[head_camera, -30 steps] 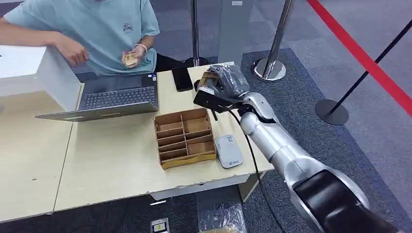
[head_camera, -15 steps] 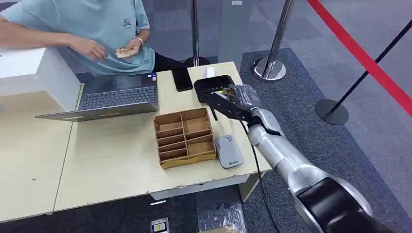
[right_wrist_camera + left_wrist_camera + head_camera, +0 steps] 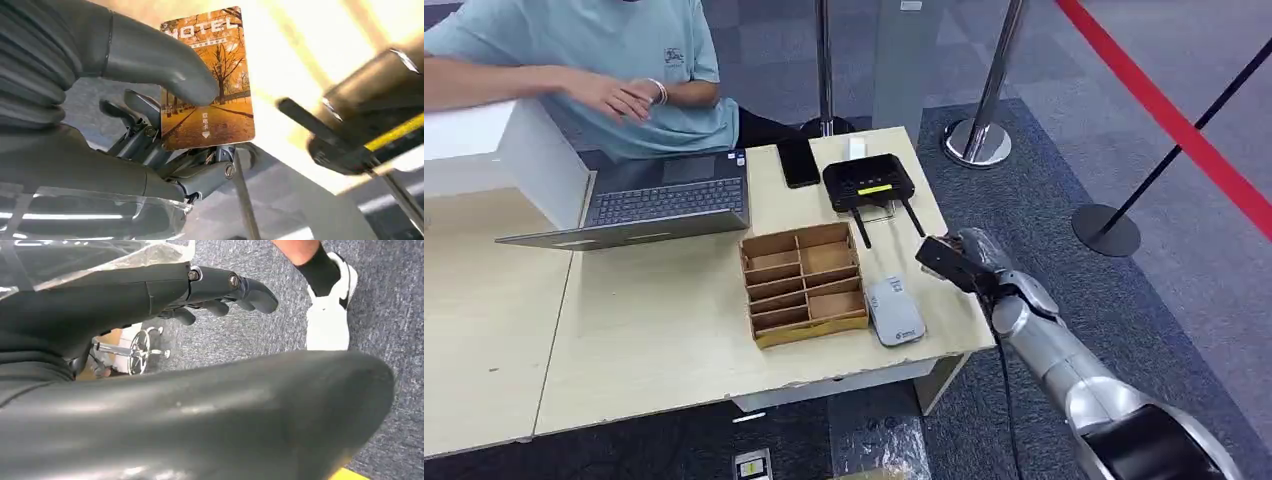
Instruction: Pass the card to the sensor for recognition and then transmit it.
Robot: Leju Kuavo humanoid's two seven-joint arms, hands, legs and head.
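My right hand (image 3: 962,258) hovers over the table's right edge, in front of and to the right of the black sensor (image 3: 871,185), which has a yellow strip and two antennas. In the right wrist view the thick thumb (image 3: 150,60) and darker fingers pinch an orange "HOTEL" card (image 3: 207,90) with an autumn-tree picture. The sensor (image 3: 370,130) is blurred beyond the card, apart from it. My left hand (image 3: 220,287) hangs over grey carpet with its fingers loosely extended, holding nothing.
A divided wooden box (image 3: 804,283) and a small white device (image 3: 895,311) sit left of my right hand. A laptop (image 3: 664,200), a black phone (image 3: 798,162) and a person in a teal shirt (image 3: 624,60) are behind. Stanchions (image 3: 979,140) stand off the table's right side.
My right hand has drawn back from above the sensor toward the table's right edge, still holding the card. The person's hands came together, and the cards they held are gone from sight.
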